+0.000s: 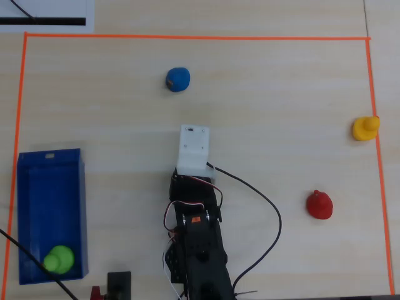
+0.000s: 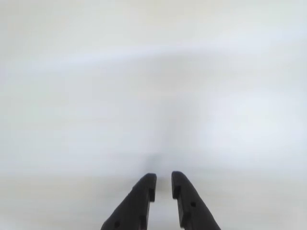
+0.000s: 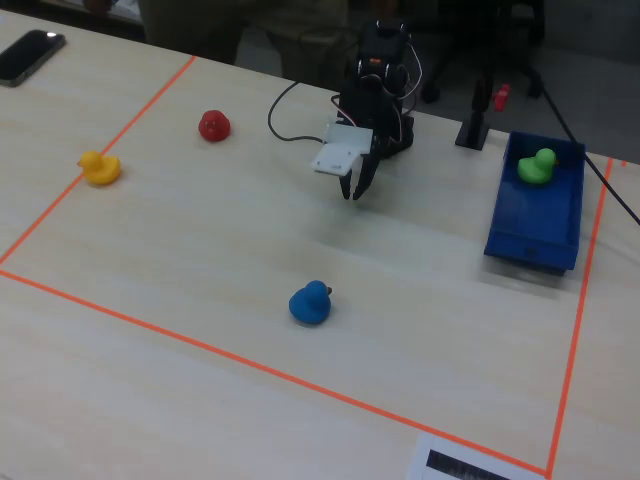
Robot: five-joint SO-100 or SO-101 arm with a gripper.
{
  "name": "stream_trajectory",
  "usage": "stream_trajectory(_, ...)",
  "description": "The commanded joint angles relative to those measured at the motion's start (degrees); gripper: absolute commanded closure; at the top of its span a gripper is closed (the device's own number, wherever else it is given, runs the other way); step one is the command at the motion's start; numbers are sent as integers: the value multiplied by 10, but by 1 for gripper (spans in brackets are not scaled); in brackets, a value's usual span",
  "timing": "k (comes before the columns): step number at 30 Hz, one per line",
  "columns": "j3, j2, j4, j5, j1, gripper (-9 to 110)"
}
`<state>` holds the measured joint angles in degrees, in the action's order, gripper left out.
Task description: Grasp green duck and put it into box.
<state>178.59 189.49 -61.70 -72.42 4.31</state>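
Task status: your small bright-green rounded toy duck (image 1: 59, 259) already lies inside the long deep-blue plastic box (image 1: 30, 187), at its end nearest the arm's base in the overhead view. By that, you have nothing left to place.

Tool (image 2: 163, 184): two dark fingers nearly together, a narrow gap between them, empty, touching nothing, held above bare pale wood worktop (image 1: 281, 94), well apart from the box.
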Motion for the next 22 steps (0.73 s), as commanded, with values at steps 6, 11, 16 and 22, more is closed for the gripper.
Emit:
stream_trajectory(6, -4, 3, -134, -11, -19, 100)
stream_trajectory(11, -4, 3, -134, -11, -19, 100)
stream_trajectory(16, -4, 3, -134, -11, -19, 100)
stream_trajectory(22, -4, 3, -134, -11, -19, 100)
